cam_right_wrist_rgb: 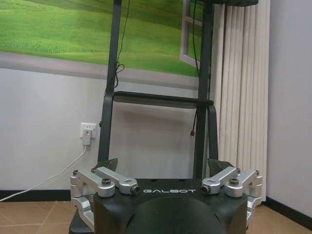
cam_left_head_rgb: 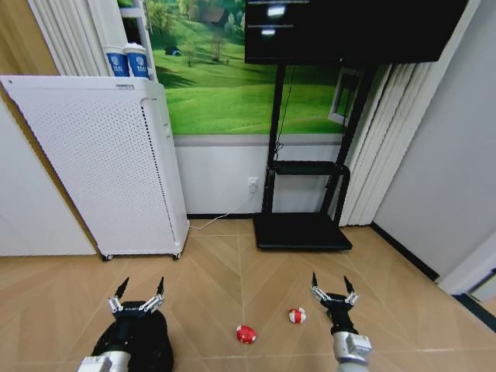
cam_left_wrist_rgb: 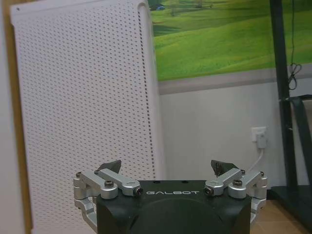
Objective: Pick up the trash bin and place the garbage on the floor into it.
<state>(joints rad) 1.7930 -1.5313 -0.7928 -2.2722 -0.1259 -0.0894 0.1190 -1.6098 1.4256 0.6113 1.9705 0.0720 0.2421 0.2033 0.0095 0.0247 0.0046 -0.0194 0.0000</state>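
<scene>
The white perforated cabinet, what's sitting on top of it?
Two blue-and-white paper cups stand at the back of the white perforated cabinet, against the wall. Their bases are hidden behind its top edge.

Trash bin and two wads of garbage on the chevron wood floor

The black mesh trash bin [cam_left_head_rgb: 136,345] sits at the lower left of the head view, partly hidden by the left arm. A red ball-like wad [cam_left_head_rgb: 246,334] lies on the tan plank floor [cam_left_head_rgb: 232,271] near the middle, and a red-and-white wad [cam_left_head_rgb: 297,315] lies near it to the right, slightly farther off, the two apart.
</scene>
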